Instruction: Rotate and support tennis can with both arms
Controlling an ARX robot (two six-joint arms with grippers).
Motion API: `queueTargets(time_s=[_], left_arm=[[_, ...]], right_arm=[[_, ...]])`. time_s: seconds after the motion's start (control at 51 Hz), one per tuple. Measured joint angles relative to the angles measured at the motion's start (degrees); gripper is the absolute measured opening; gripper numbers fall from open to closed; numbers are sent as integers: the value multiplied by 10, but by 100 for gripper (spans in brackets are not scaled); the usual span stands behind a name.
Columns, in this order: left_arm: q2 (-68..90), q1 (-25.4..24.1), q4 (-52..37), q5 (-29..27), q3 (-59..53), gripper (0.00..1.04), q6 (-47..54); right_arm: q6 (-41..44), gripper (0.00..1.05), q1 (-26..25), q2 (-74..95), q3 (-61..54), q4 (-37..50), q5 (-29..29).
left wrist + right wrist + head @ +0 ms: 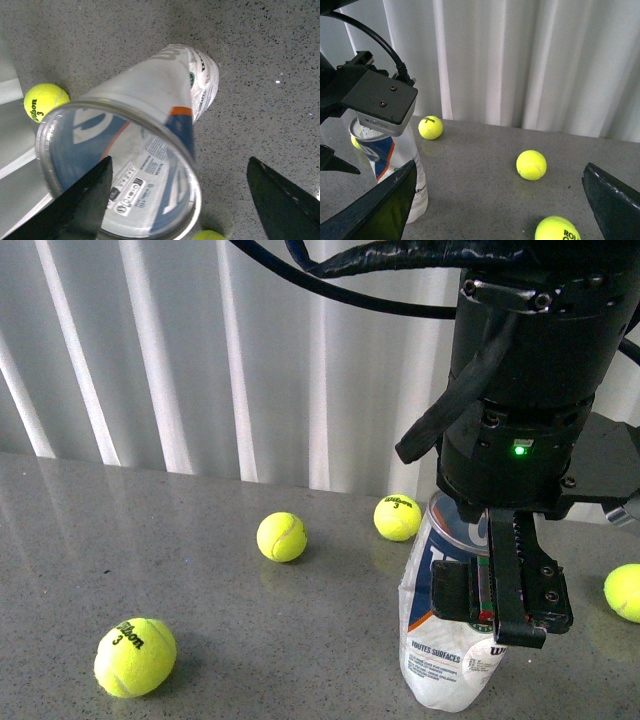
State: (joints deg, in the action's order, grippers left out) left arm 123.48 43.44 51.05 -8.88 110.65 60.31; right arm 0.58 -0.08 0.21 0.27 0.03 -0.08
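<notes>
So I'm hovering my left gripper (177, 200) over the open mouth of the tall clear plastic tennis can with the blue-and-white label (448, 615), which is standing upright on the grey speckled table (250, 620) among loose yellow tennis balls (135, 656). Its jaws are spread wide, one either side of the rim, gripping nothing. My right gripper (502, 207) is hanging open too, well off to the side. I'm figuring I should close gently, since thin plastic likely buckles.
</notes>
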Motion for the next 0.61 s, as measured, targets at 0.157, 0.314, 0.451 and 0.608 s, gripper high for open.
queueTargets(time_s=[0.157, 0.314, 0.451, 0.608], left_arm=[[0, -2, 36, 19, 30, 98, -9], [-16, -7, 68, 73, 116, 98, -48], [-69, -26, 47, 110, 150, 98, -103], [-234, -115, -109, 151, 44, 98, -284]], right_arm=[[0, 98, 0, 0, 0, 0, 0], [0, 98, 0, 0, 0, 0, 0], [0, 98, 0, 0, 0, 0, 0], [0, 98, 0, 0, 0, 0, 0]])
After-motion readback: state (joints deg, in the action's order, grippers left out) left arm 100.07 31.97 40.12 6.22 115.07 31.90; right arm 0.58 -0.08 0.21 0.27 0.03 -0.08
